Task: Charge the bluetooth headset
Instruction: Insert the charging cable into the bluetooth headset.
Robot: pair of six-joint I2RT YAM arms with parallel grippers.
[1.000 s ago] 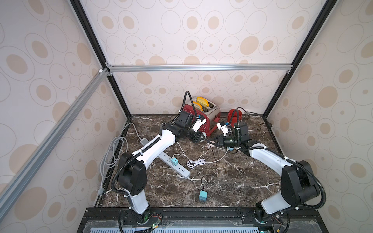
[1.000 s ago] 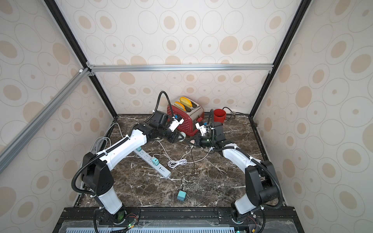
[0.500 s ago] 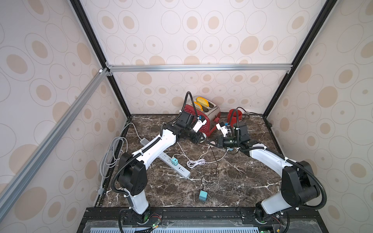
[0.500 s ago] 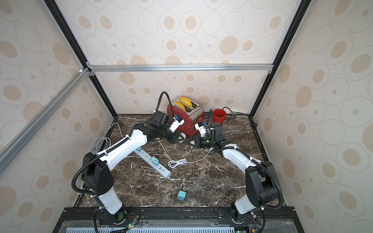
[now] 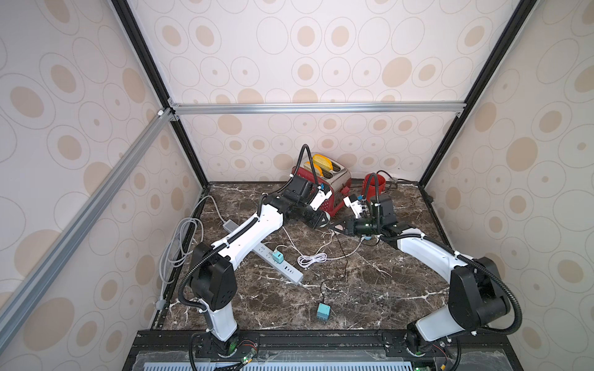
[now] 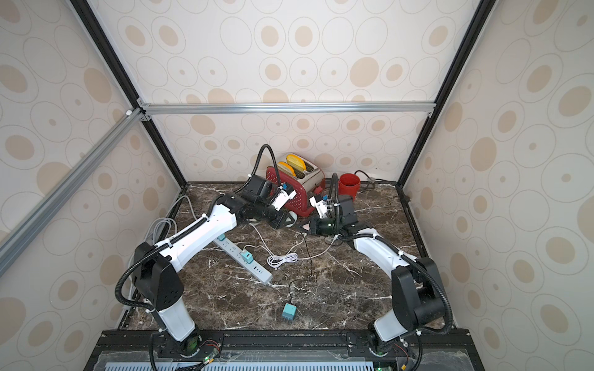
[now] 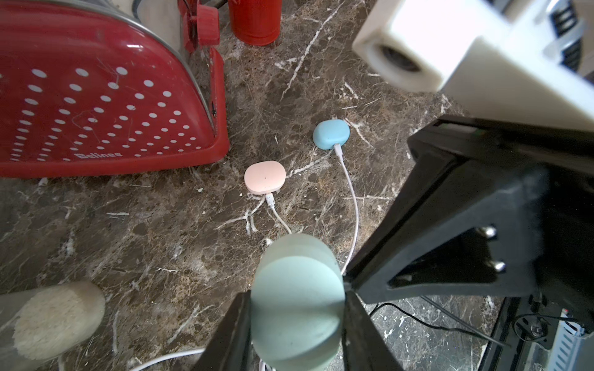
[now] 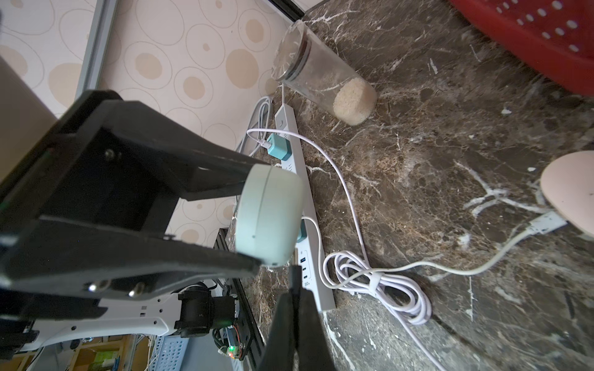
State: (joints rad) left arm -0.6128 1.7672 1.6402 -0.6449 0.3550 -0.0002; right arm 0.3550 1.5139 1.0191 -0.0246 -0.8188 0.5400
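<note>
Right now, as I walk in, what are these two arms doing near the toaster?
The left pincer holds a pale green earbud case lifted off the table. The right pincer is shut, apparently on the plug end of the black cable, with its tip close to the case. That cable runs back to a teal charger lying loose on the table, apart from the power strip. A pink case and a blue case lie on the table with white cables plugged in.

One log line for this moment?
left gripper: gripping pale-green rounded earbud case, raised | right gripper: shut on black cable plug beside case
</note>
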